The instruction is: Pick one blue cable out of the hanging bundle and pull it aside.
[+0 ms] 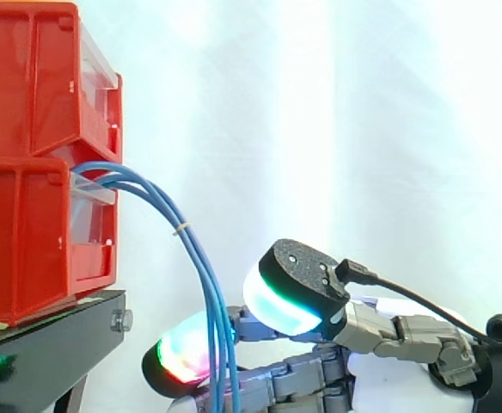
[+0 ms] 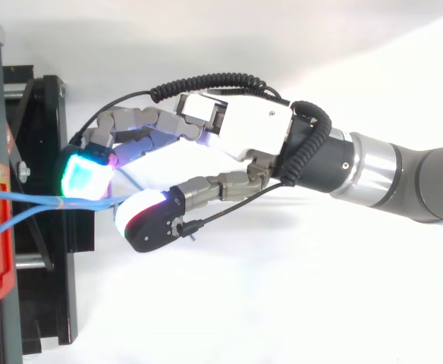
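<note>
The blue cables (image 1: 223, 344) spill from the lower red bin (image 1: 27, 241) and hang clear of the black stand (image 1: 53, 335), open to a sideways reach; the hand (image 2: 244, 133) is in among them, grip or not I cannot tell.

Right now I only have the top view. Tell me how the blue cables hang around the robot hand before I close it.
Observer: From the side, the blue cables leave the gap between two stacked red bins and arc downward.
Operator: Give me the pads' positions.
Observer: The bundle hangs between them: the upper pad on the arm's side, the lower pad on the bins' side.
Operator: Report anything on the bundle.
Observer: A small pale tie wraps it above the robot hand.
</note>
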`<state>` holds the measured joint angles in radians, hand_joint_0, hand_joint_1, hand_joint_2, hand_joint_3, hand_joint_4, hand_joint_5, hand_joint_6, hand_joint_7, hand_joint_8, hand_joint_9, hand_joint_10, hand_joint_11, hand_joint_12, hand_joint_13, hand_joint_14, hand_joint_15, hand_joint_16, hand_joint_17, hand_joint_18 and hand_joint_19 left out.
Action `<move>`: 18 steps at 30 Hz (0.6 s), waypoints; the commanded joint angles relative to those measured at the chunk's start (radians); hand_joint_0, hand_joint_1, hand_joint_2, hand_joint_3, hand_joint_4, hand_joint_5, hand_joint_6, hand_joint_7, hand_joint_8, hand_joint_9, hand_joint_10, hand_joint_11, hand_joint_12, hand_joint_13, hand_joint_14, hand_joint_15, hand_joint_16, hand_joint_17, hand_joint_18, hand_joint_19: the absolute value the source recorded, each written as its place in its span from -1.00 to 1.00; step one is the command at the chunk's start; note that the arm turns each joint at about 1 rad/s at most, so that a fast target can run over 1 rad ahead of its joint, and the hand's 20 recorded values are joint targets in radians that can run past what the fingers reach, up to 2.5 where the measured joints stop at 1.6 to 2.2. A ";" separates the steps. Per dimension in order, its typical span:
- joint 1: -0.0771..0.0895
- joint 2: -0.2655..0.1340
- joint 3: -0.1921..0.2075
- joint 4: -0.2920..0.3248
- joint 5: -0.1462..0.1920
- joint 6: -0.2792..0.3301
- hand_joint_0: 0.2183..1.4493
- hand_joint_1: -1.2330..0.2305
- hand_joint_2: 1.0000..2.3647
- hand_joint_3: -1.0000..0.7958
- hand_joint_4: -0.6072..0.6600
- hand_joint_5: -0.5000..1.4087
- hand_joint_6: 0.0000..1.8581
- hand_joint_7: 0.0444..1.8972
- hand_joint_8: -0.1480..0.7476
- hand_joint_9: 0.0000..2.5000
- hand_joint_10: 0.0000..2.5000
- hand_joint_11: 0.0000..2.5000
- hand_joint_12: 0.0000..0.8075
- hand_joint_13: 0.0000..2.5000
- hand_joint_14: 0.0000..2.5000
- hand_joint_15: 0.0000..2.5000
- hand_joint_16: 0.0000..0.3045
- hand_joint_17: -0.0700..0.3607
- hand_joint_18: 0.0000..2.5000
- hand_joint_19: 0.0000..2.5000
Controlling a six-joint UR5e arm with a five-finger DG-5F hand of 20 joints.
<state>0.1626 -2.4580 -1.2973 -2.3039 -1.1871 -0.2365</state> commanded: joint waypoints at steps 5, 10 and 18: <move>0.000 0.001 0.001 0.009 -0.008 0.000 -0.47 -0.20 -0.99 -0.39 0.24 -0.60 -0.46 0.30 -0.14 -0.49 -0.99 -0.86 -0.23 -0.66 -1.00 -0.94 -0.77 -0.32 -0.86 -0.97; 0.000 0.001 0.006 0.009 -0.008 0.000 -0.47 -0.20 -0.99 -0.39 0.23 -0.59 -0.46 0.33 -0.14 -0.48 -1.00 -0.85 -0.24 -0.65 -1.00 -0.94 -0.78 -0.32 -0.85 -0.97; 0.000 0.001 0.047 0.003 -0.008 -0.003 -0.47 -0.20 -1.00 -0.40 0.23 -0.58 -0.46 0.33 -0.13 -0.47 -1.00 -0.85 -0.23 -0.65 -1.00 -0.94 -0.78 -0.32 -0.85 -0.96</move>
<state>0.1626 -2.4574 -1.2676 -2.2983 -1.1950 -0.2366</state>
